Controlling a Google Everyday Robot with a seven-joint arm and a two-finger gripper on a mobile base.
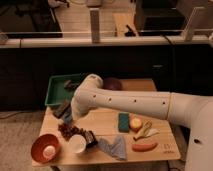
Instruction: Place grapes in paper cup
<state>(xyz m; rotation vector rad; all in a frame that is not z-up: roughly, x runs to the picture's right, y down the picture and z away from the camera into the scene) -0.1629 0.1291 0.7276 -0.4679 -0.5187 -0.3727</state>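
Item: grapes (pixel 68 131), on tabletop (pixel 106 123) just beside paper cup (pixel 77 144). We judge them light, soft, bruisable; grasp mid-bunch from above. Gripper (pixel 65 113) hangs near them; its grip we cannot tell.

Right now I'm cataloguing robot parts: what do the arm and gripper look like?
The arm is a thick, smooth white tube with a rounded elbow and a few small dark dots along its side. The gripper at its tip is pale and sits just above the grapes. No cables show.
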